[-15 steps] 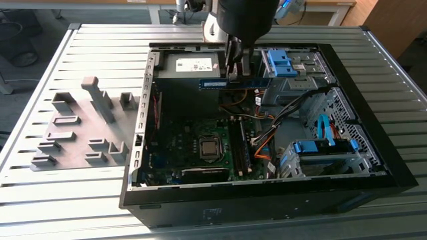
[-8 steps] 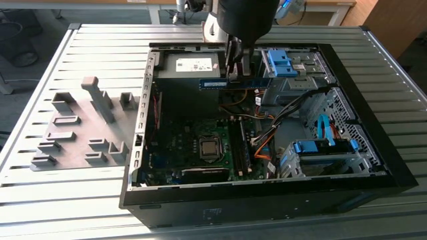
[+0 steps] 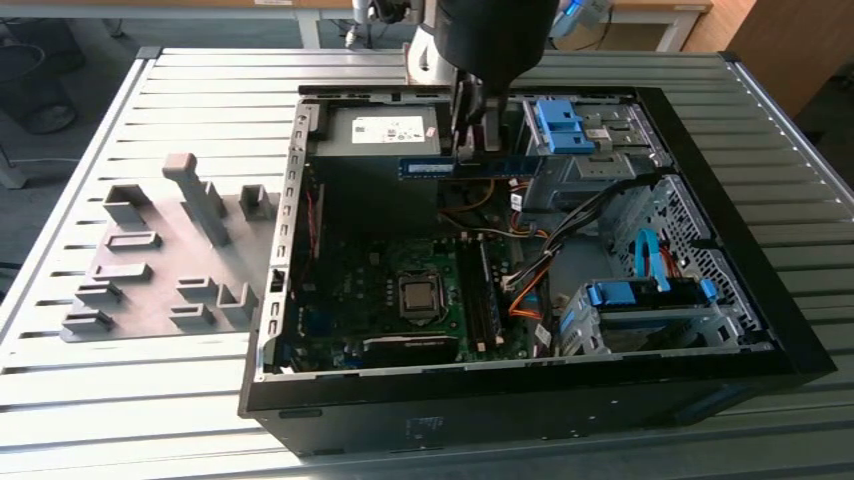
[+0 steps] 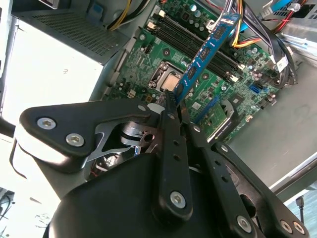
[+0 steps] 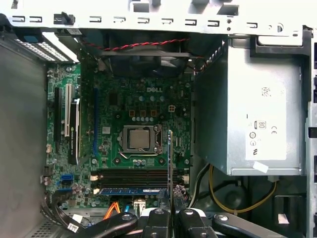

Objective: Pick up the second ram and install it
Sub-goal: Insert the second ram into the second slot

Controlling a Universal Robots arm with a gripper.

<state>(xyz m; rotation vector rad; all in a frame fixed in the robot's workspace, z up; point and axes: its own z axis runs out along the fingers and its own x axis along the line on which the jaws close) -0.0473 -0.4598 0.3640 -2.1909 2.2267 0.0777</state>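
Observation:
My gripper [image 3: 467, 152] hangs over the open computer case [image 3: 787, 330], shut on the second ram [image 3: 470, 166], a thin blue-green stick held level above the board. In the second wrist view the second ram [image 4: 205, 49] juts out from the gripper [image 4: 174, 101] over the motherboard. Edge-on in the first wrist view, the second ram [image 5: 170, 163] rises from the gripper [image 5: 171, 210] above the black memory slots [image 5: 129, 176]. Another blue stick [image 5: 131, 190] lies seated in one slot. The slots [image 3: 481, 300] sit well below the held stick, beside the processor socket [image 3: 418, 296].
A grey power supply [image 3: 380, 128] fills the case's far corner. Blue drive latches [image 3: 561, 125] and a drive cage [image 3: 641, 300] stand on the exterior view's right, with loose cables [image 3: 534, 270] beside the slots. Grey holder blocks [image 3: 174, 260] sit on the slatted table outside the case.

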